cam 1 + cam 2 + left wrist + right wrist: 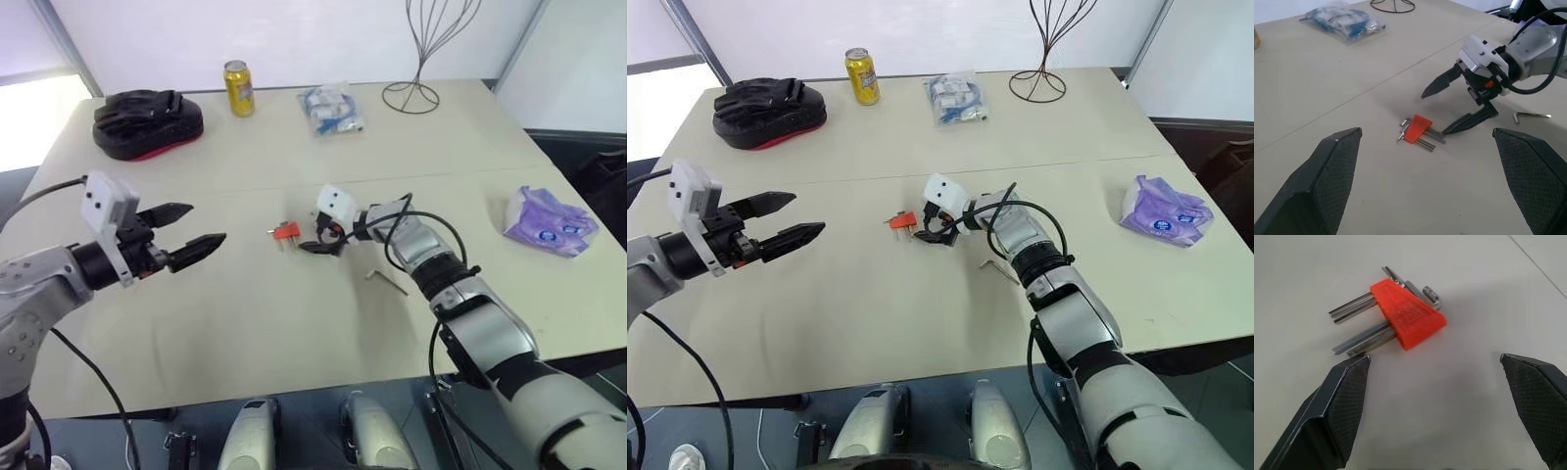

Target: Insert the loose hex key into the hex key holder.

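Hex key holder (286, 231) lay on the bench (245, 323) at nine o'clock of my wide-apart right end effector (327, 242), so I judged it best to straddle its red body squarely, loose hex key (386, 280) waiting at four o'clock, left end effector (186, 231) agape, empty.

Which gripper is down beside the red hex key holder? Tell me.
The right gripper. Its open fingers sit low over the table right next to the hex key holder, while the left gripper, also open, hangs farther off to the side.
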